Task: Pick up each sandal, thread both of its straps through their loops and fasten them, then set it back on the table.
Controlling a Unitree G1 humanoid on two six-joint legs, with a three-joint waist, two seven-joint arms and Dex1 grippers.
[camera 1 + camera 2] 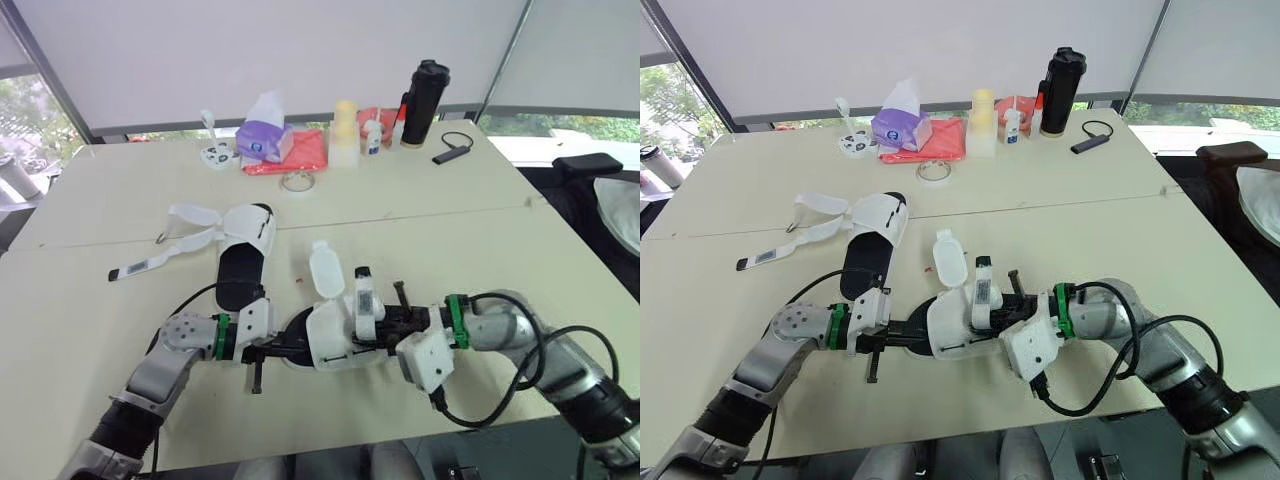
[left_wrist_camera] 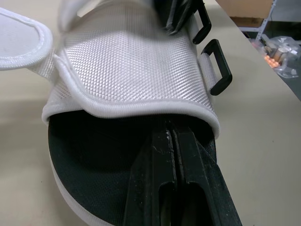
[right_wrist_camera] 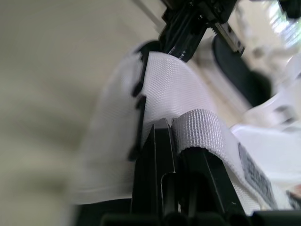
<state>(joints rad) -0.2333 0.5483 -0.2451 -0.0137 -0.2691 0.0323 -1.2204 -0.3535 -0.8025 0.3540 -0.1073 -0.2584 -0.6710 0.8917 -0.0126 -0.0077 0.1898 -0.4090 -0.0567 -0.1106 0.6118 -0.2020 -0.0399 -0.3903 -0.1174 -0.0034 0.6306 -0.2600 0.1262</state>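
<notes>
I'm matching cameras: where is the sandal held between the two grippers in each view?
Left eye view: sandal at the table's near side, centre.
Right eye view: the same place.
Left wrist view: white mesh upper over black sole.
Right wrist view: that upper with a grey strap.
Shared landmark: the white mesh upper.

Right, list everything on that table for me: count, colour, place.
sandals: two, white with black soles; near sandal at the front between the hands, far sandal left of centre, straps loose.
tissue pack: one, purple, back row.
red cloth: one, beside the tissue pack.
tape ring: one, pale, in front of the cloth.
bottles: three, back row; yellow bottle, small white bottle, tall black bottle.
cable: one, black, back right.
table: one, beige.
left hand: black, shut, on the near sandal's insole.
right hand: black, shut on the near sandal's strap.
</notes>
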